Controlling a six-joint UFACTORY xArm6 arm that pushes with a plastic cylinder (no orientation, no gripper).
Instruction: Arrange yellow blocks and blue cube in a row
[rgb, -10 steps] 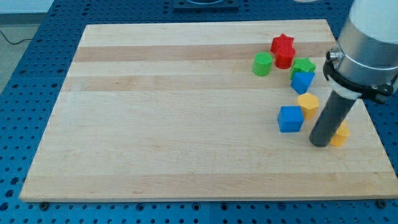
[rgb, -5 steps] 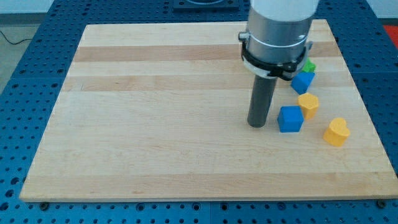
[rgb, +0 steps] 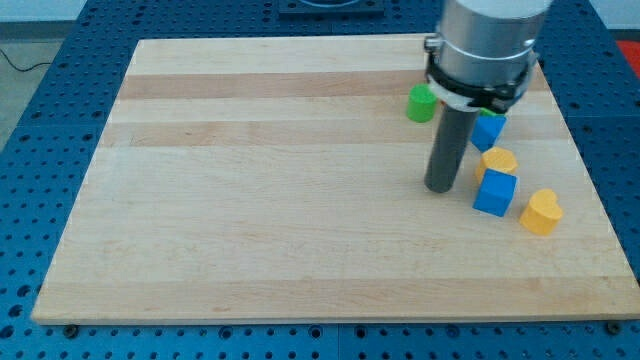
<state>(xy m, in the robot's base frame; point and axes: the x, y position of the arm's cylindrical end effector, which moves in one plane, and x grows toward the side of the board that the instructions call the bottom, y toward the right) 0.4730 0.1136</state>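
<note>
Note: your rod's tip (rgb: 440, 188) stood bare, grasping nothing, blue cube (rgb: 495, 192) just right, touching yellow hexagonal block (rgb: 497, 162). Pushing carelessly risked scattering yellow heart block (rgb: 541, 212).

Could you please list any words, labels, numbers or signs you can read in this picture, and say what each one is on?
There are none: no readable text on the wooden board, on the blue cube, the yellow blocks, the green block or the arm above my tip.

green cylinder (rgb: 421, 102) near tabletop (rgb: 270, 200) top right; second small blue block (rgb: 488, 130) right of it, partly hidden.
</note>
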